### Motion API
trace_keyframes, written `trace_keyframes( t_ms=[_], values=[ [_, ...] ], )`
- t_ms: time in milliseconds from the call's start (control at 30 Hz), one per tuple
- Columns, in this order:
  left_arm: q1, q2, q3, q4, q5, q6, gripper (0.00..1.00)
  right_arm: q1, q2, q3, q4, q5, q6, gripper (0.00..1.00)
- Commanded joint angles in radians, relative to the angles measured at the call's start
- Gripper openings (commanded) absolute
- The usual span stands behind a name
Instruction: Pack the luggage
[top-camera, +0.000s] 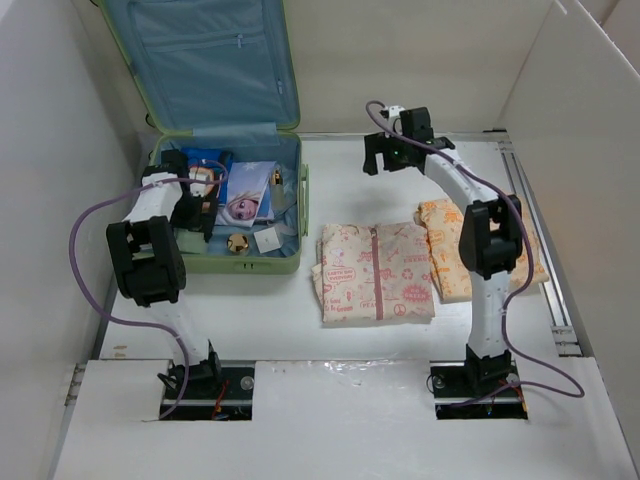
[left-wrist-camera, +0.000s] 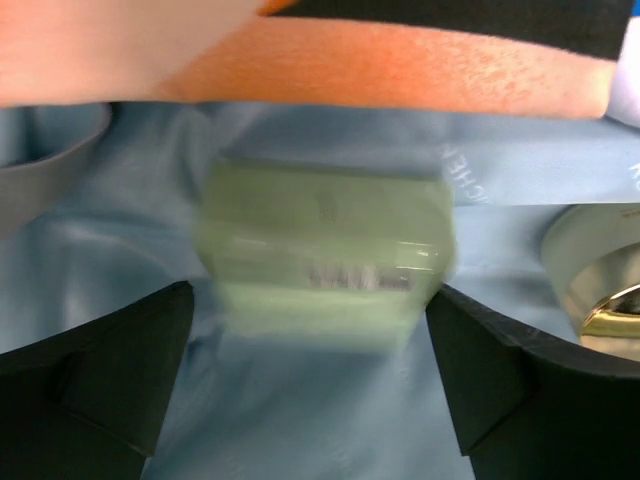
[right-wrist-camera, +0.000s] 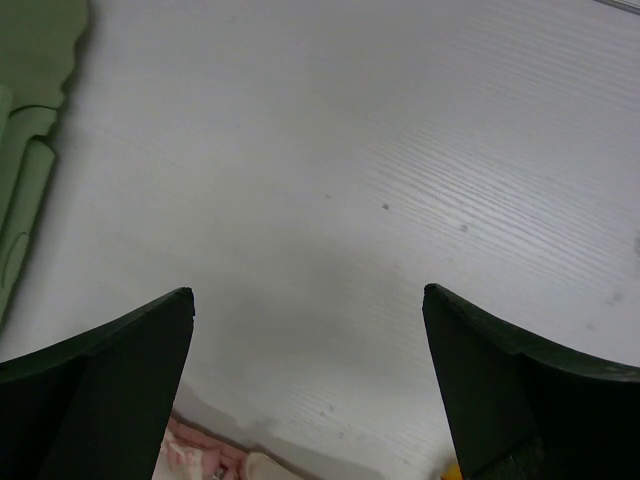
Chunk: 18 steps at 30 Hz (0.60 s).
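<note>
The light green luggage (top-camera: 292, 262) lies open at the table's far left, with its lid (top-camera: 205, 60) standing up and the light blue lining showing. My left gripper (top-camera: 198, 207) is down inside its base, open. In the left wrist view (left-wrist-camera: 310, 300) the jaws stand wide apart. A blurred pale green box (left-wrist-camera: 325, 250) lies on the lining (left-wrist-camera: 300, 420) just ahead of the fingertips, and I cannot tell whether they touch it. My right gripper (top-camera: 385, 158) is open and empty above bare table at the back. It also shows in the right wrist view (right-wrist-camera: 308, 295).
The luggage holds folded printed cloths (top-camera: 248, 195), a round gold-and-white thing (top-camera: 238, 242) and a small white card (top-camera: 268, 238). A folded pink patterned garment (top-camera: 375, 270) and a folded orange patterned one (top-camera: 445, 250) lie on the table to its right. White walls enclose the table.
</note>
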Motion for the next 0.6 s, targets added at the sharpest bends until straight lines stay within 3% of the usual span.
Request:
trace_keyframes(
  t_ms=[0,33,267,433,567],
  values=[
    [0.005,-0.100,0.027,0.019,-0.056,-0.007,1.00,0.001,-0.167,-0.004,-0.029,0.135,-0.072,1.00],
    [0.005,-0.109,0.038,0.033,-0.069,-0.007,1.00,0.001,-0.189,-0.017,-0.038,0.209,-0.081,1.00],
    [0.005,-0.197,0.084,0.080,-0.107,-0.025,1.00,-0.008,-0.412,-0.210,-0.040,0.350,-0.081,1.00],
    [-0.053,-0.296,0.084,0.132,-0.173,-0.016,1.00,-0.044,-0.564,-0.365,0.012,0.350,-0.035,1.00],
    [-0.138,-0.398,0.131,0.161,-0.112,0.085,1.00,-0.073,-0.636,-0.419,0.012,0.301,0.012,1.00]
  ],
)
